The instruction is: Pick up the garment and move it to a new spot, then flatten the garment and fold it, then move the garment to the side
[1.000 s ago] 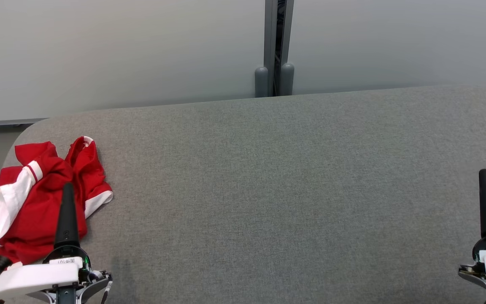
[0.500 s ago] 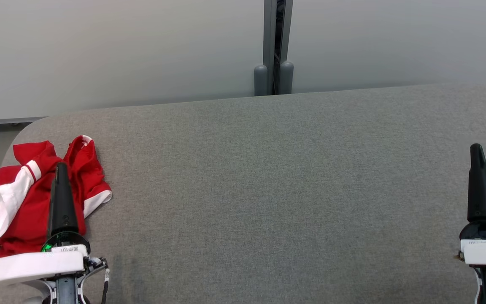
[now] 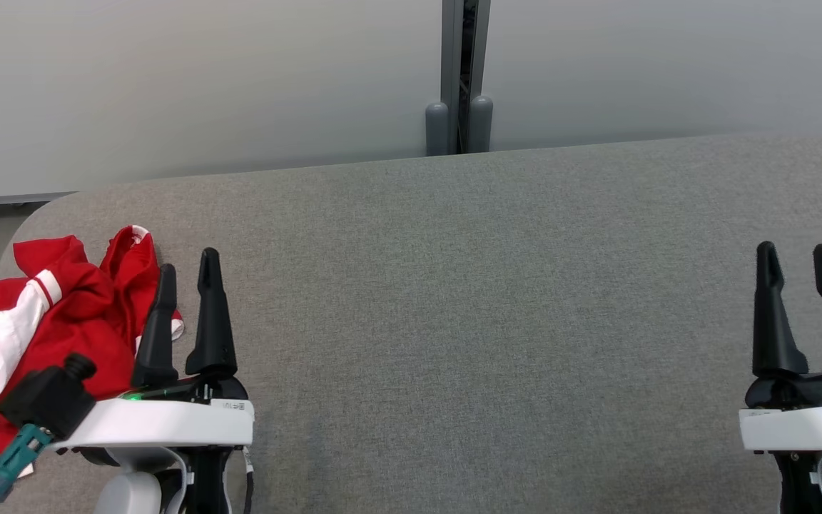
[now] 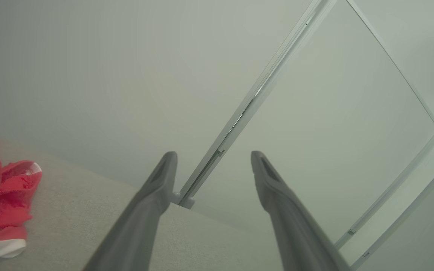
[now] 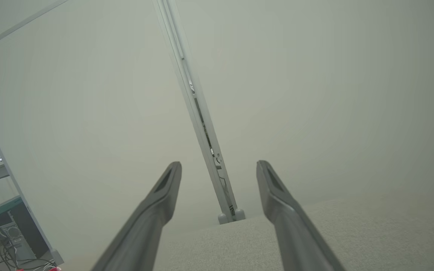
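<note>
The grey fabric-covered tabletop (image 3: 454, 321) carried little. At its near edge the left gripper (image 3: 188, 260) and right gripper (image 3: 793, 248) both stood spread wide, holding nothing. Beside the left gripper, the crumpled red garment with white trim (image 3: 75, 314) sat bunched against the tabletop's left edge, towards the far-left corner. Nothing looked begun: pickup, flattening, folding and the final move remained. Middle and right offered free room up to the far edge, where pale grey partition panels (image 3: 240, 86) rose.

An office-like lab: pale partition panels (image 3: 168, 86), a computer tower (image 5: 25, 229), loose cables (image 5: 13, 263) beside it.
</note>
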Available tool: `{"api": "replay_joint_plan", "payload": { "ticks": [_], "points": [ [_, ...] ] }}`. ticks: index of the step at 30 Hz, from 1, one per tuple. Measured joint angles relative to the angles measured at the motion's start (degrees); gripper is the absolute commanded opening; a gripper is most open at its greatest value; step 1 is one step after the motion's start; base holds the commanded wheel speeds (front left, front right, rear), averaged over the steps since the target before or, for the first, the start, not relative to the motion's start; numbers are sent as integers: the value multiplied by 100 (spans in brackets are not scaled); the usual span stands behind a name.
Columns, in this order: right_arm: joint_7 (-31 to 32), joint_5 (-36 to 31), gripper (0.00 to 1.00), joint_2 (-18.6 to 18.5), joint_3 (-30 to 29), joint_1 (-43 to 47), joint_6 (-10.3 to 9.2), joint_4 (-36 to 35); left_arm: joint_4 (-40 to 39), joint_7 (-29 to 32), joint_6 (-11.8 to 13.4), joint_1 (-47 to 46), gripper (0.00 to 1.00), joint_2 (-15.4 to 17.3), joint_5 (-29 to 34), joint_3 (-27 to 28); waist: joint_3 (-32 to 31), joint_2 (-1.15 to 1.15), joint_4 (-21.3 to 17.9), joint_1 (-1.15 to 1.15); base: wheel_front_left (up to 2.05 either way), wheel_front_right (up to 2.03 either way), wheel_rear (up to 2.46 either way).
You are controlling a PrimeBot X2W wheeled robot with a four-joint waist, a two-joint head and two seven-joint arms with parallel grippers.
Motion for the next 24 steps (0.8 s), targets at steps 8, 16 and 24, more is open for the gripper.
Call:
{"api": "replay_joint_plan", "payload": {
  "ticks": [8,16,24],
  "points": [
    [-111,-700,100,-156,353,1,0,107,218,-96,279,1,100,4,642,-309,33,0,-9,0,0,0,0],
    [-234,-944,100,-131,452,4,0,221,417,-193,502,2,100,11,1354,-565,63,0,22,0,0,0,0],
    [-354,-1160,100,-100,467,1,1,309,670,-278,621,16,100,14,1706,-767,80,0,28,0,0,0,0]
  ]
}}
